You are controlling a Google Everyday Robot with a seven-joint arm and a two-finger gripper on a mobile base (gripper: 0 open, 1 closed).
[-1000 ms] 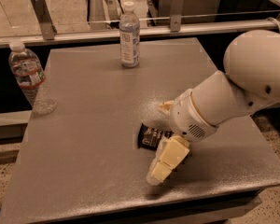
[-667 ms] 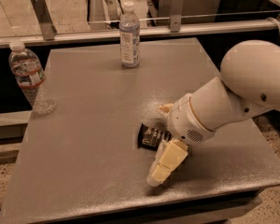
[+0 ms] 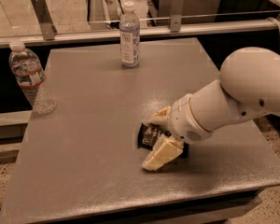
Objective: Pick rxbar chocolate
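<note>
gripper (image 3: pixel 150 143) still over rxbar chocolate (image 3: pixel 148 134) | bar unmoved, gripper lower vs prev

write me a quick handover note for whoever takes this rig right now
Gripper: low over the front right part of the table, right at the rxbar chocolate. It does not have hold of the bar yet.
Rxbar chocolate: flat on the table, partly hidden by the gripper, not lifted.
Water bottles: one at the far edge, one at the left edge, both upright and well apart from the arm.
Done: approach to the bar.
Left: finish the grasp, then lift the bar.
</note>
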